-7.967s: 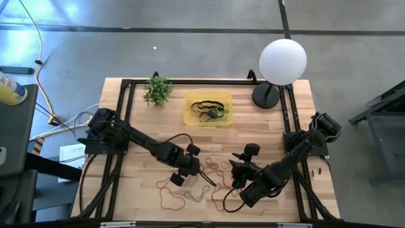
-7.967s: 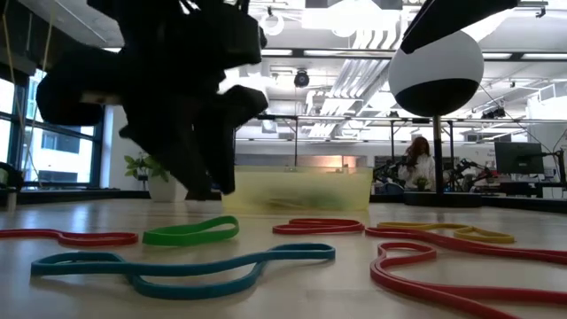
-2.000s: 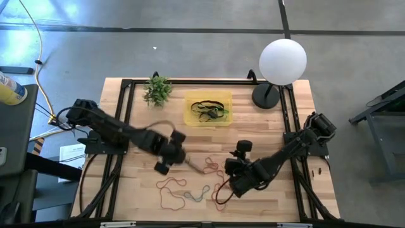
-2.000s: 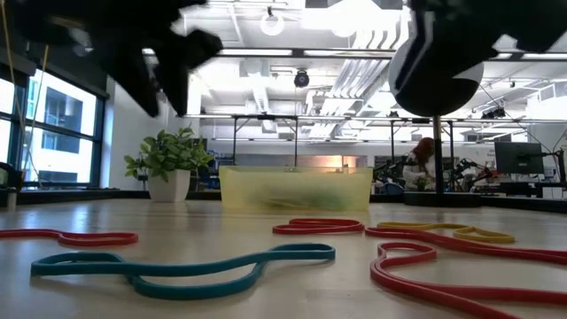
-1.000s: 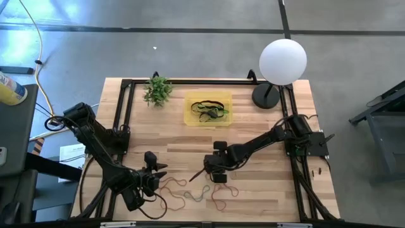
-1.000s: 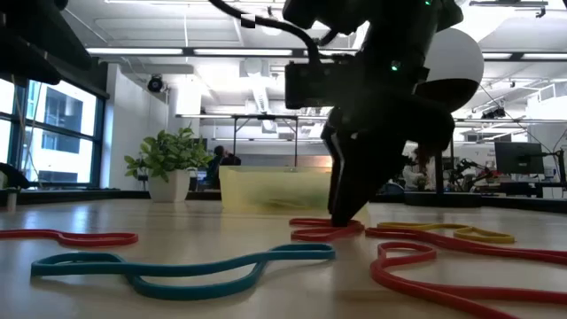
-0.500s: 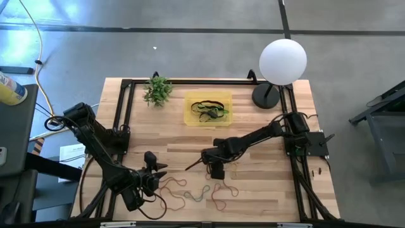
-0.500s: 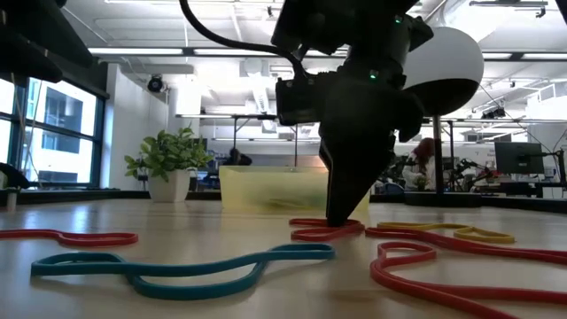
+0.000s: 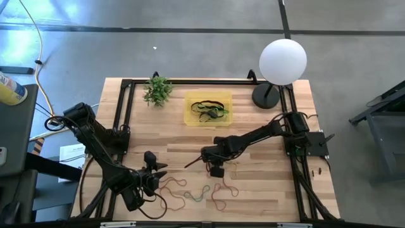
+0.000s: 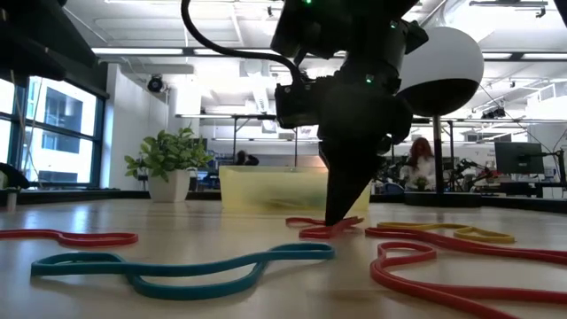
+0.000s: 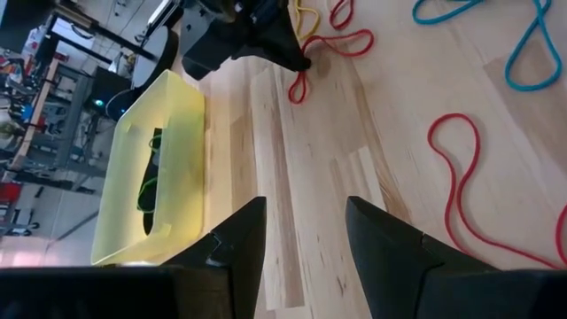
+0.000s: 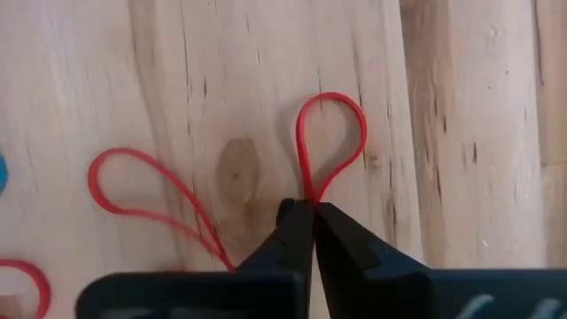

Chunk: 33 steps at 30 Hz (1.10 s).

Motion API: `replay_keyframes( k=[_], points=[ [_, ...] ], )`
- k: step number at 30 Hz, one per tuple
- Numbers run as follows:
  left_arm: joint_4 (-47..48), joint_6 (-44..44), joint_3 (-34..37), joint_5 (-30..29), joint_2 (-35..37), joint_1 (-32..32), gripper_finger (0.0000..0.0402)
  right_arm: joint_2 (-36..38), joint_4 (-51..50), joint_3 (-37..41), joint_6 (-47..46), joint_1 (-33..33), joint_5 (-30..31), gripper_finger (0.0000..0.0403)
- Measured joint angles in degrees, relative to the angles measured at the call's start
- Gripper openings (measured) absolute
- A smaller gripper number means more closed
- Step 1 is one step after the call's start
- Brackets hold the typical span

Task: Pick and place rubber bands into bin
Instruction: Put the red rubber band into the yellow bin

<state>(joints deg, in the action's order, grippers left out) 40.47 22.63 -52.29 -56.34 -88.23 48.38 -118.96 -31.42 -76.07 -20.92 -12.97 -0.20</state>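
Down near the middle of the tabletop (image 9: pixel 171 142), my right hand (image 12: pixel 308 213) has its fingers pinched together on a red rubber band (image 12: pixel 330 142), with the tips at the wood. Only a small loop of that band shows beyond my fingertips, while the rest trails back under the hand. In the low view the band (image 10: pixel 330 229) looks slightly raised at the pinch, so I judge the grip has taken.

The yellow bin (image 9: pixel 207 108) lies straight beyond this hand toward the far edge, near but not touching, its long side running across the tabletop. Several bands already lie inside it. The coming move should be a lift and a short carry forward over the bin's near wall.

My left hand (image 11: pixel 301 239) waits at the near left corner, fingers partly apart and holding nothing. It is farther from the bin.

Other loose bands, including a blue one (image 10: pixel 177 266), lie nearer the front edge.
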Motion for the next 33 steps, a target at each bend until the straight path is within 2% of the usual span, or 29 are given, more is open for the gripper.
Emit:
replay_keyframes(
  k=[8,20,33],
  points=[
    [-0.09,0.24,0.00,0.00,0.00,0.00,0.0145,0.56,-0.16,0.01,0.25,-1.20,3.43,0.0004],
    [-0.11,0.33,0.00,-1.36,0.00,0.00,0.0145,6.46,-0.88,0.24,0.39,-2.96,7.29,0.0001],
    [-0.13,0.39,0.00,-1.49,-0.02,0.00,0.0145,7.26,-1.23,0.20,0.41,-3.30,10.94,0.0000]
  ],
)
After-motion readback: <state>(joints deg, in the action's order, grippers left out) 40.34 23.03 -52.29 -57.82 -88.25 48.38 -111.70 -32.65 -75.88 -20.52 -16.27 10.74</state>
